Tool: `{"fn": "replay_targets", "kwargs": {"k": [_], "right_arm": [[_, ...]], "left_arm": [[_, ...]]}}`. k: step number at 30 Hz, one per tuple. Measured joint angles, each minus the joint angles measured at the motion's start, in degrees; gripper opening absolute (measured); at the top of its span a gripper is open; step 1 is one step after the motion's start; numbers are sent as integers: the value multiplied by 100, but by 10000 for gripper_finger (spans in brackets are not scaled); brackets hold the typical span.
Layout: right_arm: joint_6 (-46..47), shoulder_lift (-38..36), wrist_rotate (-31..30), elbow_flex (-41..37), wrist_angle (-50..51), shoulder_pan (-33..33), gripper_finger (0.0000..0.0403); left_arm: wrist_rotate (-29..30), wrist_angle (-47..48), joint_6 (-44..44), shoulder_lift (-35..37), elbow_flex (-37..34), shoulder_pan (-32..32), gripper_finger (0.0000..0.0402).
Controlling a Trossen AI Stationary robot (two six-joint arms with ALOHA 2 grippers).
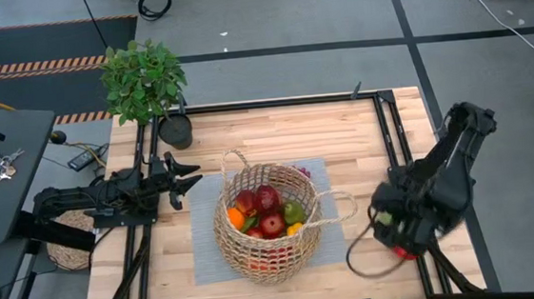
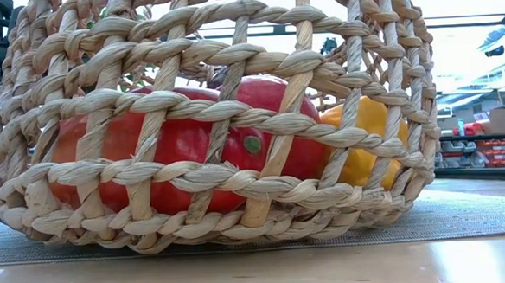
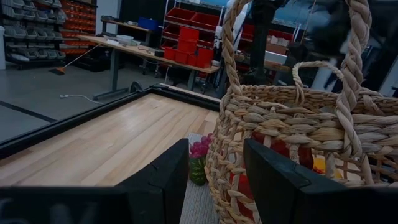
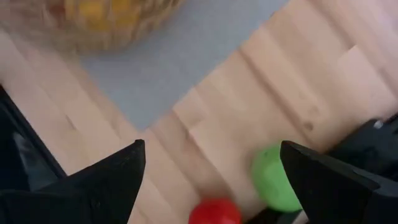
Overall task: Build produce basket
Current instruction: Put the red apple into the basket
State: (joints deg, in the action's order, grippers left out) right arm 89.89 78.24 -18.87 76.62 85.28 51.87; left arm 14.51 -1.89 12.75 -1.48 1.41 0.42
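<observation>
The wicker basket [image 1: 266,228] stands on a grey mat [image 1: 207,240] at mid-table and fills the low view [image 2: 257,63]. It holds red, green, orange and yellow produce [image 1: 270,211], resting on its bottom [image 2: 183,145]. A green fruit [image 4: 273,177] and a red one [image 4: 214,213] lie on the bare wood near the right edge. My right gripper [image 4: 211,152] hangs above them, pointing steeply down, open, with nothing between its fingers [image 1: 398,233]. My left gripper [image 3: 216,168] waits level at the table's left [image 1: 189,177]. Its fingers stand a little apart and point at the basket.
A potted plant [image 1: 145,81] in a black pot [image 1: 176,131] stands at the far left corner. A pinkish piece [image 3: 200,149] lies on the mat at the basket's far side. Black rails [image 1: 394,130] frame the table. A flat woven disc [image 1: 68,249] sits off the left edge.
</observation>
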Motion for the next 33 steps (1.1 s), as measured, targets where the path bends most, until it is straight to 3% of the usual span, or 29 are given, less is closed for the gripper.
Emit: {"fn": "replay_targets", "kwargs": {"k": [4,12,18,23,33], "right_arm": [[264,549,493,-2,8,233,375],[869,1124,732,-28,-261,696,375],[1198,1155,1545,-769,-1076,853,374],[1198,1095,2045,-1279,-1133,819,379],[903,891,3159,-1988,-2013,326,399]], "left_arm": [[1,0,0,0,0,0,160],[1,0,0,1,0,-1,160],[0,0,0,-1,0,-1,160],[1,0,0,-1,0,1,160],[0,0,0,0,0,0,160]]}}
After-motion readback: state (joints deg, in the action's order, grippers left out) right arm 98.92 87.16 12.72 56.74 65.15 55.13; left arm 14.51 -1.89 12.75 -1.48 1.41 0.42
